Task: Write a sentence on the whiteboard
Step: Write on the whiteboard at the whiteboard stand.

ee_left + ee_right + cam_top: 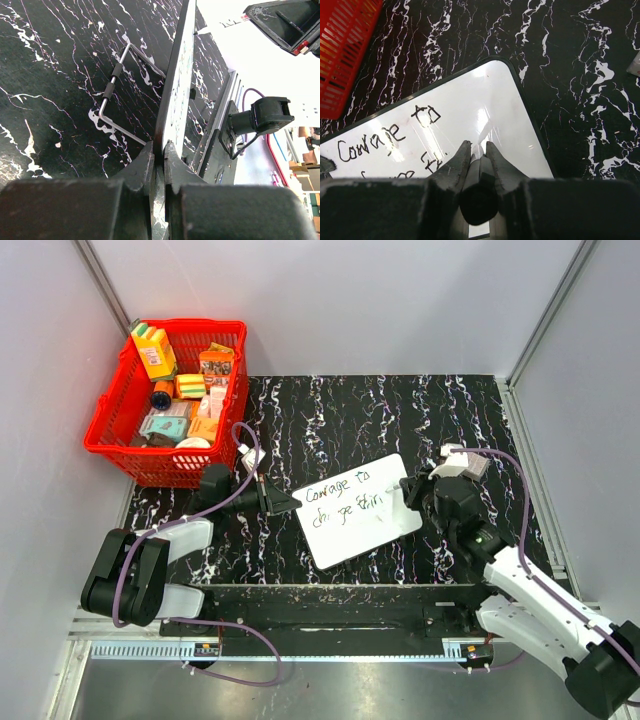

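The whiteboard [355,508] stands tilted on the black marble table, propped on a wire stand [116,80]. The sentence [345,502] is in two dark handwritten lines, reading about "Courage to" over "change thin". My left gripper [283,504] is shut on the board's left edge [172,95], seen edge-on in the left wrist view. My right gripper [412,496] is shut on a marker [479,176], its tip touching the board [490,110] to the right of the second line. "Courage to" [385,132] shows in the right wrist view.
A red basket [170,400] full of small boxes and jars stands at the back left, also in the right wrist view [342,55]. A small white object [635,65] lies at the right. Grey walls enclose the table; a metal rail [320,625] runs along the near edge.
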